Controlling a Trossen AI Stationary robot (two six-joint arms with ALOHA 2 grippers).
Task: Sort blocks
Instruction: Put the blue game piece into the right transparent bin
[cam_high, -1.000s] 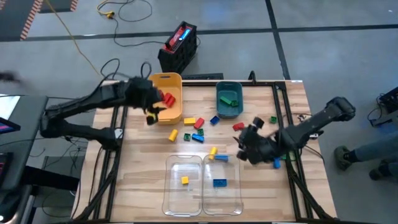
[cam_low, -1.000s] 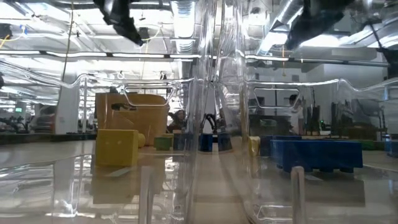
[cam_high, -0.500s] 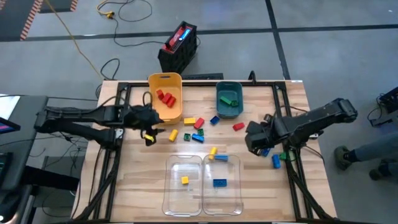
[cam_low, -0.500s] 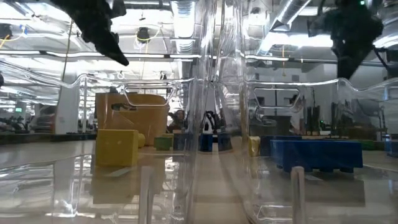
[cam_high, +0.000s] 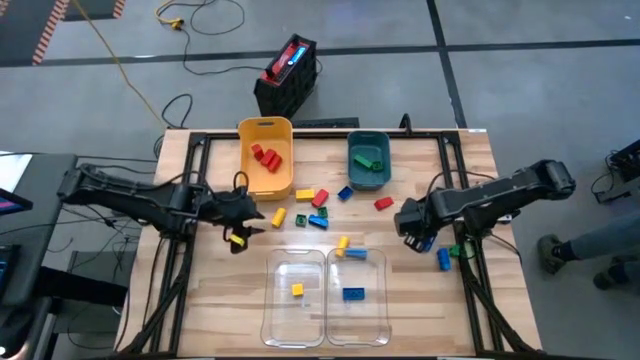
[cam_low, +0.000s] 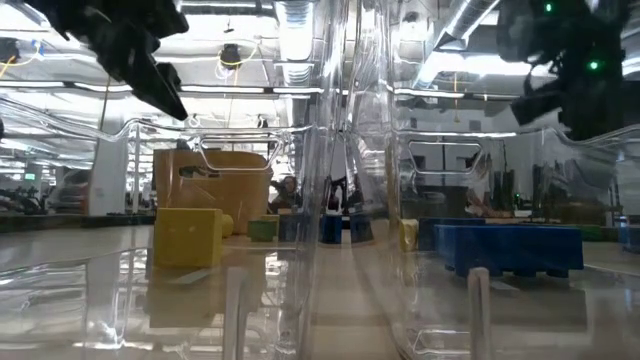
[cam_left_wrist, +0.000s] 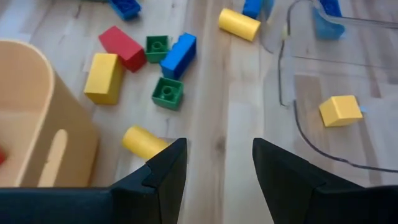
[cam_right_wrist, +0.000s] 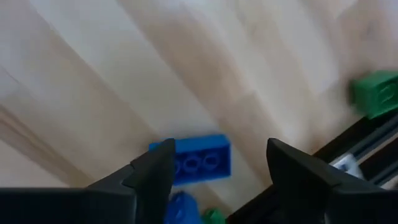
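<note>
1. Blocks lie scattered across the wooden surface (cam_high: 230, 290): a loose cluster of red, yellow, blue and green mid-table, with more already sitting in the yellow bin (cam_high: 266, 160), the teal bin (cam_high: 368, 160) and the two clear bins (cam_high: 325, 297).
2. Left gripper (cam_left_wrist: 214, 165) hovers at the table's left side, just beside the yellow bin, fingers spread apart and holding nothing.
3. And look at what sits beyond its fingertips: a yellow cylinder block (cam_left_wrist: 144, 142), well below the fingers, lying off to one side of the gap rather than between the fingers, its long axis slanted across the line of approach.
4. Right gripper (cam_right_wrist: 217, 171) is down over the right edge of the table, fingers open and empty.
5. Its prize is a blue block (cam_right_wrist: 194, 160) lying between the fingers and just ahead, long axis running across the gap, so the fingers would likely close on its short ends.
6. A green block (cam_right_wrist: 376, 93) waits farther off by the black frame rail (cam_right_wrist: 367, 146).
7. On my read, the right arm is the better lined up; the left needs a sideways nudge first.
</note>
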